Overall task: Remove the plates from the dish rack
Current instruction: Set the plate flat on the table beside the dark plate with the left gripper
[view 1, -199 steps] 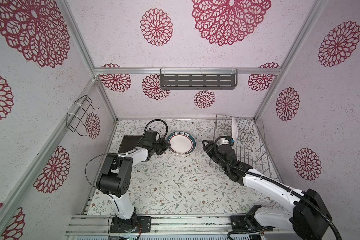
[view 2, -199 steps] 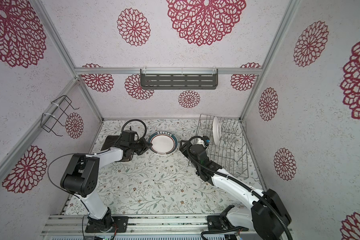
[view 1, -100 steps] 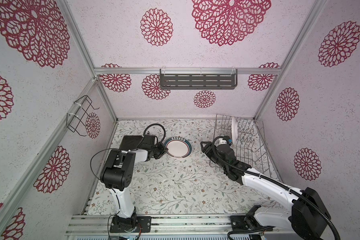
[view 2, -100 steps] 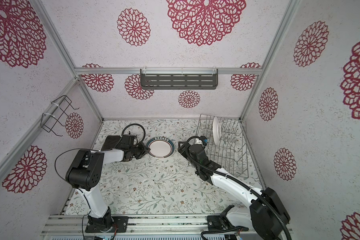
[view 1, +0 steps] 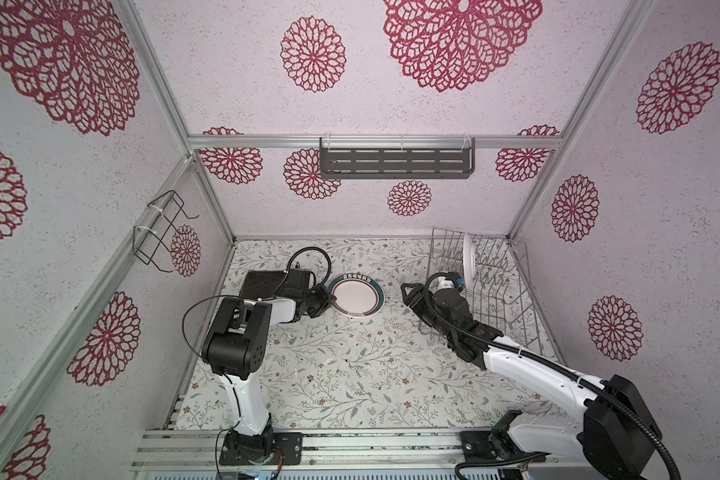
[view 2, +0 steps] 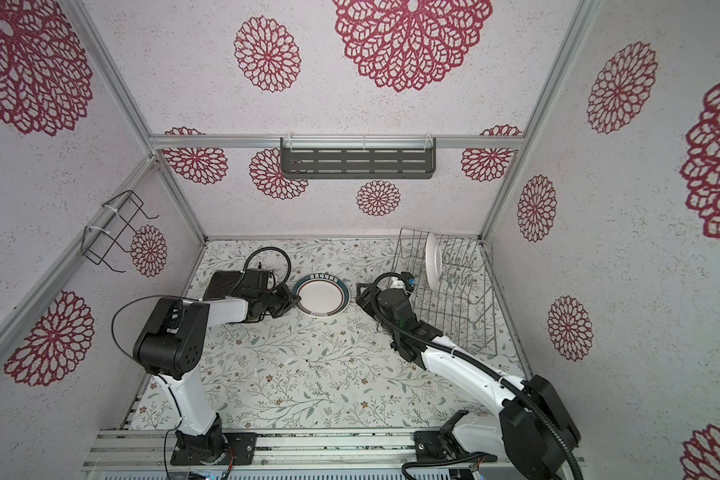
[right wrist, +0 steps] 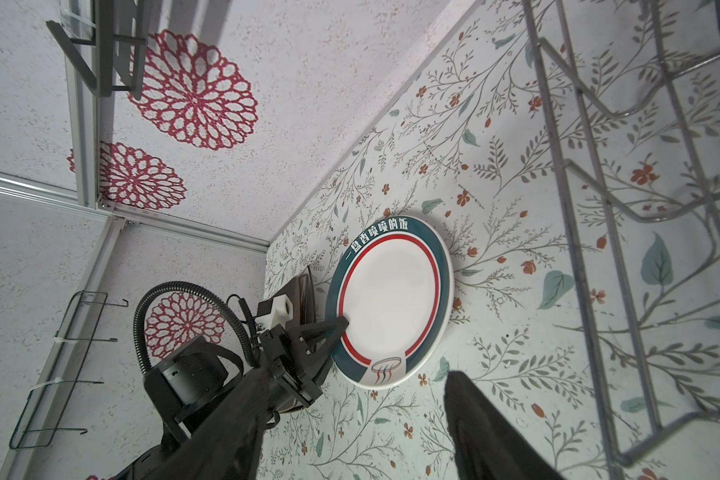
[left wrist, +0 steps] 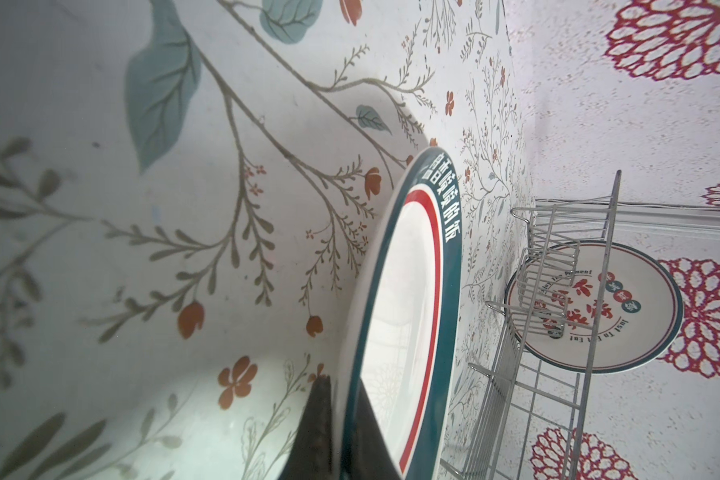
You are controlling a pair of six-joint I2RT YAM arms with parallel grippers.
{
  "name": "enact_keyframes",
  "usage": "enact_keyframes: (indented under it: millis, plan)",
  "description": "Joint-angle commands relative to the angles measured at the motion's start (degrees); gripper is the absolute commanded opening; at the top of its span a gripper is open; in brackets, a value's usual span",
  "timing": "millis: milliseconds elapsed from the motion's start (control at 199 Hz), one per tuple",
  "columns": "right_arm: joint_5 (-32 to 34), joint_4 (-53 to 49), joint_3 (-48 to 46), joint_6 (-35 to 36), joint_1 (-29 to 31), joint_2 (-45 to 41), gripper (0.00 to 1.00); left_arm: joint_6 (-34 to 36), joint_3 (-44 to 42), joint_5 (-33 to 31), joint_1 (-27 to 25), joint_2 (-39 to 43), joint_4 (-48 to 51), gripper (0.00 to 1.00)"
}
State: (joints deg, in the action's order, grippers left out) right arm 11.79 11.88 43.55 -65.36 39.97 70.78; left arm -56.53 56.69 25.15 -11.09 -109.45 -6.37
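We see the left end effector (view 1: pixel 328 300) clenched on the rim of a round teal-rimmed plate (view 1: pixel 356 297), which sits level at the back middle of the flowered tabletop (view 1: pixel 350 374), just beside a black square plate (view 1: pixel 262 282). The right end effector (view 1: pixel 410 296) hangs with jaws parted and nothing in them, between that round plate and the silver dish rack (view 1: pixel 512 307), where one white round plate (view 1: pixel 469 259) stands upright among the prongs.
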Motion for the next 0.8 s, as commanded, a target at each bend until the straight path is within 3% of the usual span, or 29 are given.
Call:
enact_keyframes:
  millis: [0, 402, 689, 799]
  plan:
    - [1.3, -0.78, 0.21, 2.24, 0.02, -1.83, 0.7, 2.2, 1.32, -0.93, 0.37, -0.68, 1.46, 0.1]
    - [1.64, -1.33, -0.57, 2.7, 0.02, -1.31, 0.71, 2.83, 1.94, -0.88, 0.54, -1.81, 2.76, 0.32]
    - [1.98, -2.25, -0.25, 2.82, -0.07, -1.19, 0.71, 3.0, 2.27, -1.3, 1.07, -2.24, 3.24, 0.37]
    - [2.51, -2.93, -0.07, 3.65, -0.06, -1.74, 0.71, 3.74, 2.88, -2.35, 1.07, -1.69, 5.41, 0.46]
